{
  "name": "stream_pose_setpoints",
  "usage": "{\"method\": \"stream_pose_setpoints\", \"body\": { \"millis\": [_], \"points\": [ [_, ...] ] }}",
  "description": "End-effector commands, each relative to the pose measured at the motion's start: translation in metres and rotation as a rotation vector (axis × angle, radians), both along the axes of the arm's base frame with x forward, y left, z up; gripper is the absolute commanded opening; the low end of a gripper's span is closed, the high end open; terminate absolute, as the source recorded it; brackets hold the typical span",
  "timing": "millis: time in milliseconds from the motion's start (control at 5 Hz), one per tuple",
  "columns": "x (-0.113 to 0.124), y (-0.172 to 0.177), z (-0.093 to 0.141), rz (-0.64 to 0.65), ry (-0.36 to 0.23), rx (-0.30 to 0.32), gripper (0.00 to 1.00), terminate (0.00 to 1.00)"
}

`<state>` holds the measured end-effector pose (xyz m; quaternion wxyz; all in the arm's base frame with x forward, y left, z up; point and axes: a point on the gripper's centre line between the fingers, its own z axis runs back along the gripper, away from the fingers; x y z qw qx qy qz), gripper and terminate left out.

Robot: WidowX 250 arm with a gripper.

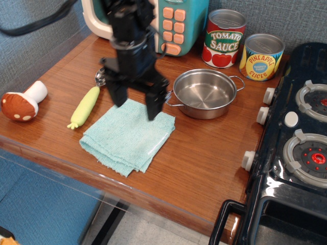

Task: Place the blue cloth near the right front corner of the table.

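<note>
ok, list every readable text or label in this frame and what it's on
"TOMATO SAUCE": on the red and green can at the back of the table.
"PINEAPPLE SLICES": on the yellow and blue can beside it; the small print in its blue centre badge is too blurred to read.
The orange keypad buttons on the toy microwave show no legible marks.
No other text is visible.

Gripper open over blue cloth, pan beside

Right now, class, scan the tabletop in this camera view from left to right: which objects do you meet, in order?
Toy mushroom → toy corn → blue cloth → steel pan → pineapple can → toy stove. The open gripper hangs over the cloth's far edge, so it is left out of the order.
</note>
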<state>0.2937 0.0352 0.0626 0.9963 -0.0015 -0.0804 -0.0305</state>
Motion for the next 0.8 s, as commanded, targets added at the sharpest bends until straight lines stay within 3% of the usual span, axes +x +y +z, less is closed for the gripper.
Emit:
{"method": "stream_pose_setpoints", "body": {
  "millis": [0, 400, 600],
  "points": [
    [-0.006, 0.013, -0.021, -0.005, -0.044, 0.057, 1.0, 0.0],
    [-0.006, 0.016, -0.052, 0.023, -0.035, 0.073, 1.0, 0.0],
    [-0.008, -0.002, -0.058, 0.001, -0.023, 0.031, 1.0, 0.0]
  ]
}}
